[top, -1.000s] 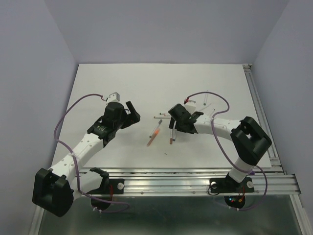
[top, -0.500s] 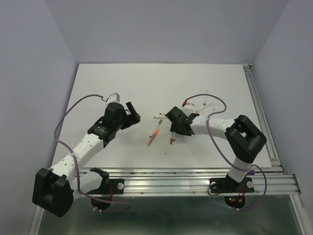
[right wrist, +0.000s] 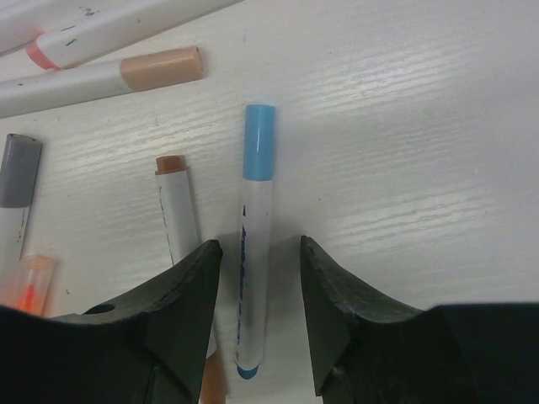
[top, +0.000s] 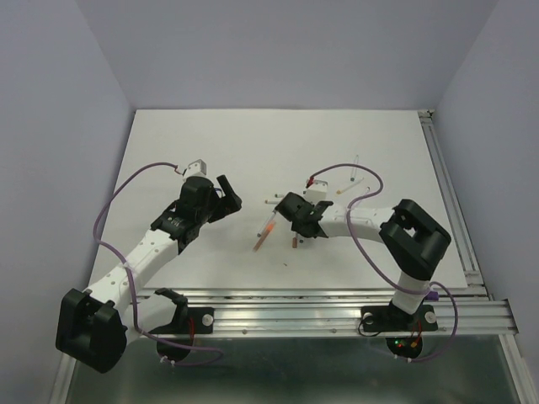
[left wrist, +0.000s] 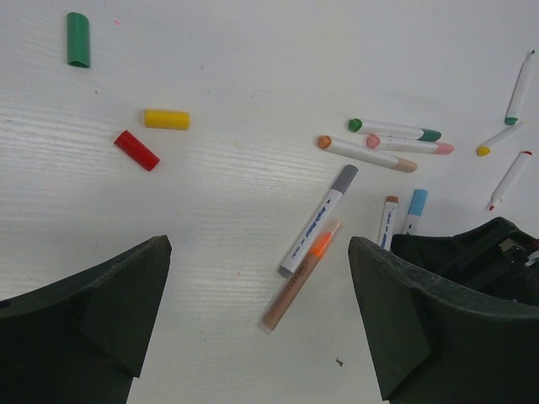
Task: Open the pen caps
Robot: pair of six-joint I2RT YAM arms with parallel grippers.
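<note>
Three loose pen caps lie on the white table in the left wrist view: green [left wrist: 77, 39], yellow [left wrist: 166, 119] and red [left wrist: 136, 150]. My right gripper [right wrist: 259, 278] is open and low over the table. Its fingers straddle a white pen barrel [right wrist: 255, 244] with a blue cap [right wrist: 259, 141], without clamping it. A brown-capped pen [right wrist: 178, 210] lies just left of it. My left gripper [left wrist: 257, 286] is open and empty above a grey-capped pen [left wrist: 320, 219] and an orange pen [left wrist: 301, 275]. In the top view the right gripper [top: 296, 220] is at mid-table and the left gripper [top: 226, 194] is to its left.
Three more capped pens, green [left wrist: 394, 130], pink [left wrist: 410, 146] and tan [left wrist: 366, 153], lie side by side beyond the right gripper. Three thin pens [left wrist: 510, 179] lie further right. A metal rail [top: 450, 194] runs along the table's right edge.
My right gripper has moved left and toward the near edge, and now sits down over the blue-capped pen. The left arm has not moved.
</note>
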